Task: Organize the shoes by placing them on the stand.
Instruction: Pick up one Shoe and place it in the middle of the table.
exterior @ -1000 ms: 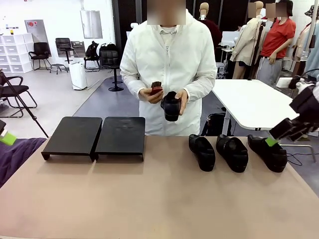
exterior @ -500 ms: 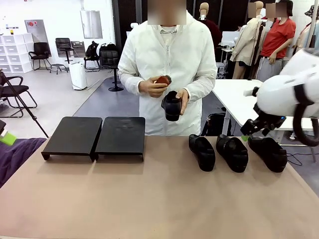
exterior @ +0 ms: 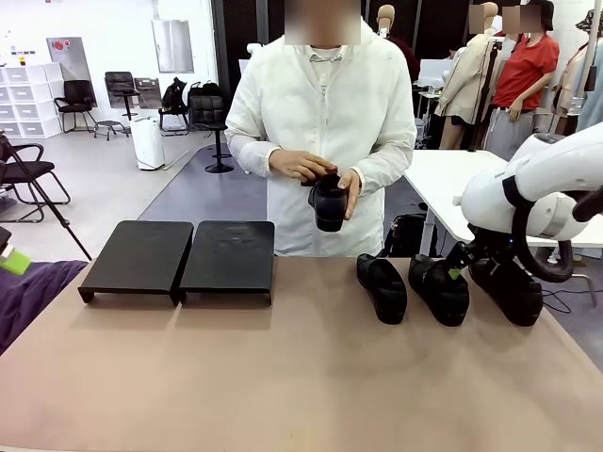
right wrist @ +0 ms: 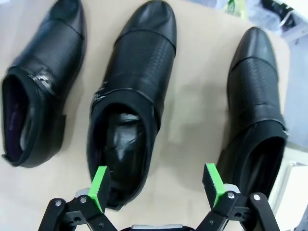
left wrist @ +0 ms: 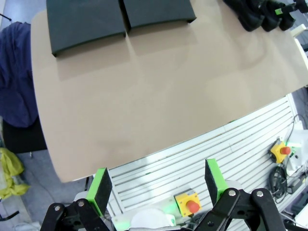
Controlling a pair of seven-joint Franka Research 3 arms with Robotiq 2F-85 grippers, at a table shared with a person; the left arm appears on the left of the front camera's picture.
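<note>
- Nothing is placed yet: I find both sections of the stand (exterior: 179,250) bare
- Three shoes (exterior: 439,289) sit in a row at the right of the table (exterior: 301,377); the fourth shoe (exterior: 329,201) is in the person's hands (exterior: 300,166)
- Right gripper (right wrist: 155,184) is spread wide and empty, above the heel ends of two shoes
- Left gripper (left wrist: 158,185) is spread wide and empty, off the near table edge
- Bare tabletop runs from row to stand; the shoes sit close, so finger room looks tight

The stand (exterior: 179,256) sits on the table (exterior: 301,377), far left. Three shoes (exterior: 433,288) lie side by side at the far right. Behind the table, a person (exterior: 325,104) holds a fourth shoe (exterior: 329,202).
</note>
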